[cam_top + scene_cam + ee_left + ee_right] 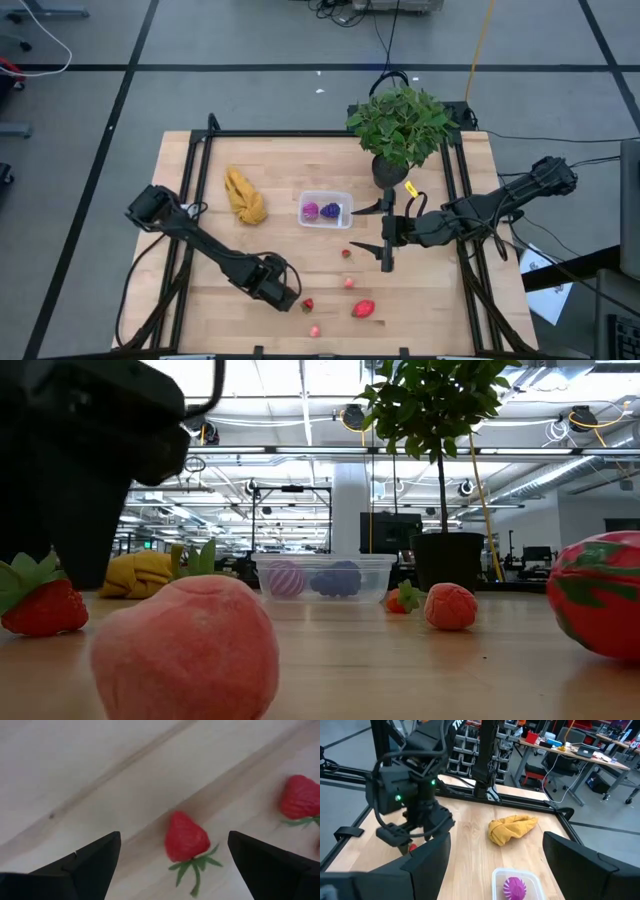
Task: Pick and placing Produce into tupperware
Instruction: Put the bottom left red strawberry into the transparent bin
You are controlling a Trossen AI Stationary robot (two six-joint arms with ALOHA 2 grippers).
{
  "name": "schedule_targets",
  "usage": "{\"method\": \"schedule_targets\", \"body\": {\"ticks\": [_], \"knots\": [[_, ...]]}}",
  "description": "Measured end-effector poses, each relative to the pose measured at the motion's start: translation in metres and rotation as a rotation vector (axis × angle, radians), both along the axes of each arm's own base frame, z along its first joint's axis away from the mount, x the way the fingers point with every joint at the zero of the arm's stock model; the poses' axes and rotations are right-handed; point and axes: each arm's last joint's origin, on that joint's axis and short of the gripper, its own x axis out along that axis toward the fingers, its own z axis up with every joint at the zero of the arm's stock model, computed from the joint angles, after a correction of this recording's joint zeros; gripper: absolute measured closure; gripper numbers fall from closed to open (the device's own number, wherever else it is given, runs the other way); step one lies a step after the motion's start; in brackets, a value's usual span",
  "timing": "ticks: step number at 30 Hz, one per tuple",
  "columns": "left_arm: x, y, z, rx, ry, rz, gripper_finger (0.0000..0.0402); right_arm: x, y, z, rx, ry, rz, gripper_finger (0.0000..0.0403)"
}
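Observation:
My left gripper (291, 296) (173, 842) is open near the table's near edge. Its fingers stand on either side of a small red strawberry (308, 304) (186, 840) that lies on the wood, without touching it. My right gripper (374, 229) (495, 845) is open and empty, hovering just right of the clear tupperware (325, 209) (325, 576) (516, 879). The tupperware holds a pink piece (310, 211) and a purple piece (331, 211). More produce lies loose on the table: a strawberry (346, 253), a pink berry (349, 283), a red fruit (363, 308) and a pink fruit (315, 330).
A yellow cloth (245, 197) (512, 829) lies left of the tupperware. A potted green plant (400, 125) stands at the far right, close to my right arm. Dark frame rails (195, 190) run along the table's sides. Bare wood (300, 255) lies between the tupperware and the loose fruit.

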Motion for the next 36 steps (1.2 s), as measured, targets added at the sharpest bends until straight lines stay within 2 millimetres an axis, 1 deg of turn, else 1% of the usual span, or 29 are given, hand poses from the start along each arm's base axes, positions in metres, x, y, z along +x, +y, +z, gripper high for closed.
{"method": "schedule_targets", "body": {"ticks": [2,6,26,30,36], "knots": [[0.0027,0.0001,-0.0038,-0.007,0.001,-0.012,0.0024,-0.0001,-0.0001,-0.0003,-0.002,0.003,0.000,0.0094],[0.0061,0.0000,-0.0046,-0.003,-0.027,-0.038,0.0023,-0.0001,0.0000,-0.0004,0.001,0.004,-0.001,0.0094],[0.0064,0.0002,-0.0052,0.048,-0.050,-0.240,0.0023,0.0000,0.0000,0.0000,0.004,0.000,-0.001,0.0094],[0.0064,0.0003,-0.0052,0.039,-0.046,-0.193,0.0023,0.0000,0.0000,0.0001,0.004,-0.001,-0.001,0.0094],[0.0066,0.0006,-0.0051,0.017,-0.039,-0.041,0.0023,0.0000,0.0000,0.0000,0.004,0.000,-0.001,0.0094]]}}
